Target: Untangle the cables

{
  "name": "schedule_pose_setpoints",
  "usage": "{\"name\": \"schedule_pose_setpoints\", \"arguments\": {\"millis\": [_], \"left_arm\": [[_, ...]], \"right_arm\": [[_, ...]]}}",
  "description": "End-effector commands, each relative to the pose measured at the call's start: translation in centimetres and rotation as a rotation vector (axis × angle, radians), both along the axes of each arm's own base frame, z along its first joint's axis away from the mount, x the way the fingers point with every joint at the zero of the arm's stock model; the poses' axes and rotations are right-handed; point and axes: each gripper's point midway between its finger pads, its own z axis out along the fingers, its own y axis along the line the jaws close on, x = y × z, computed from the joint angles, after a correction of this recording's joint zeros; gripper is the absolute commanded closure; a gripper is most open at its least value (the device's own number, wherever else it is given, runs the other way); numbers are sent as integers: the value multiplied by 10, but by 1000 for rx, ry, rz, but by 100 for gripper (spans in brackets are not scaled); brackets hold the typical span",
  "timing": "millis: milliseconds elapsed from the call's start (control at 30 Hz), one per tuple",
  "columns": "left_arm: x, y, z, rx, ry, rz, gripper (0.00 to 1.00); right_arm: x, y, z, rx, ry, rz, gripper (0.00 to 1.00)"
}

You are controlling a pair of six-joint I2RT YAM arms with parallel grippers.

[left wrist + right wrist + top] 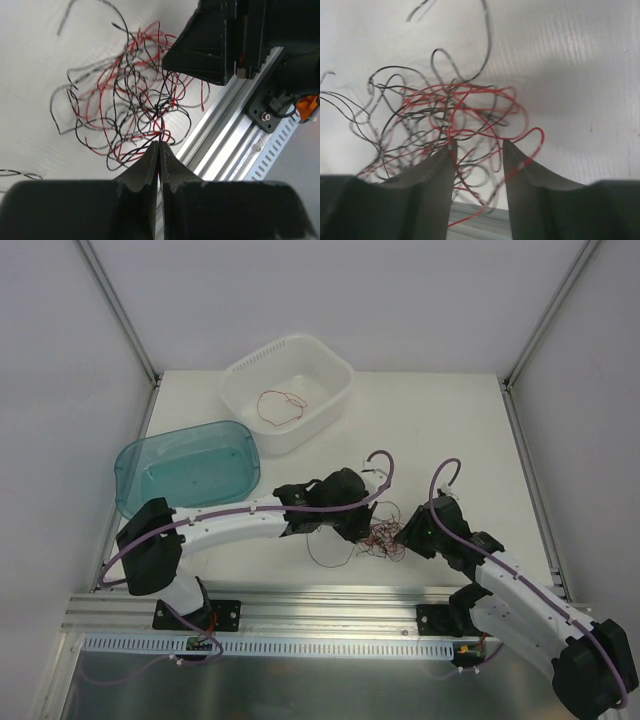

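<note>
The cables are a small clump of thin red and black wires on the white table near the front edge, between my two grippers. My left gripper touches the clump's left side. In the left wrist view it is shut, pinching strands at the near edge of the clump. My right gripper is at the clump's right side. In the right wrist view it is open, with red and black strands of the clump passing between its fingers.
A white basket at the back holds one loose red wire. A blue translucent bin lies at the left. A loose black strand lies left of the clump. The aluminium rail runs along the front edge.
</note>
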Motion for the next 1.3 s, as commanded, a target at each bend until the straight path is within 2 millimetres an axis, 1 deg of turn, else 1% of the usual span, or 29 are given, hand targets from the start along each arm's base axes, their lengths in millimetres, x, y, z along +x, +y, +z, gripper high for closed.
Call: {"name": "schedule_pose_setpoints", "arguments": {"millis": [0, 33, 100, 133, 200, 233, 267, 300, 333, 367, 400, 433, 467, 567, 600, 633, 700, 733, 767, 833, 933, 1000, 1033, 1100, 1133, 1167, 1200, 1233, 1267], "left_arm": [[20, 10, 34, -83, -50, 156, 100], [24, 15, 44, -106, -57, 183, 100], [41, 34, 45, -113, -55, 279, 100], [48, 43, 55, -135, -73, 319, 100], [62, 66, 51, -136, -63, 401, 100], [66, 76, 62, -169, -75, 430, 100], [68, 88, 55, -162, -61, 471, 100], [80, 105, 55, -167, -63, 535, 100], [83, 116, 64, -197, -72, 574, 100], [83, 131, 53, -176, -59, 624, 100], [92, 147, 53, -178, -63, 682, 100], [93, 158, 58, -189, -77, 718, 100], [93, 173, 49, -160, -72, 766, 100], [97, 199, 47, -136, -80, 842, 100], [95, 209, 40, -97, -80, 872, 100], [98, 218, 39, -88, -82, 905, 100], [96, 231, 31, -61, -55, 949, 100], [95, 236, 30, -64, -47, 968, 100], [97, 244, 26, -65, -33, 1003, 100], [95, 250, 25, -65, -31, 1021, 100], [93, 258, 20, -52, -17, 1041, 100], [89, 253, 18, -58, 4, 1010, 100], [87, 248, 17, -67, 26, 985, 100], [80, 223, 23, -122, 77, 861, 100], [78, 211, 26, -142, 98, 809, 100], [73, 196, 31, -175, 116, 743, 100], [70, 185, 35, -196, 123, 697, 100], [60, 170, 35, -202, 139, 634, 100], [57, 160, 39, -221, 147, 603, 100]], "right_arm": [[6, -1, -2, -1, -16, -35, 63], [4, -6, -3, -23, -6, -40, 78], [5, -19, 0, -91, -22, -63, 92], [3, -26, 2, -116, -23, -69, 99], [2, -40, 5, -175, -28, -85, 99], [2, -44, 7, -193, -34, -91, 99], [5, -50, 15, -215, -56, -108, 99], [5, -55, 18, -234, -59, -114, 99], [2, -65, 20, -272, -47, -114, 99], [6, -70, 30, -285, -68, -127, 99], [7, -75, 37, -298, -78, -134, 99], [5, -86, 39, -330, -65, -143, 99], [11, -89, 58, -324, -105, -157, 99], [15, -107, 86, -363, -145, -180, 99], [20, -110, 109, -361, -189, -196, 99], [21, -119, 120, -380, -196, -219, 99], [23, -132, 140, -415, -222, -245, 100], [25, -136, 159, -417, -249, -260, 99], [26, -139, 167, -423, -259, -259, 99], [28, -148, 188, -422, -285, -303, 99], [31, -156, 205, -406, -311, -343, 100], [40, -143, 214, -352, -326, -280, 99], [43, -133, 212, -331, -313, -215, 99], [52, -96, 198, -204, -277, -57, 98], [52, -86, 190, -180, -263, -12, 89], [50, -81, 167, -188, -202, 14, 81], [47, -70, 159, -203, -187, 69, 69], [45, -67, 150, -224, -165, 88, 47], [45, -71, 142, -277, -146, 74, 40]]}}
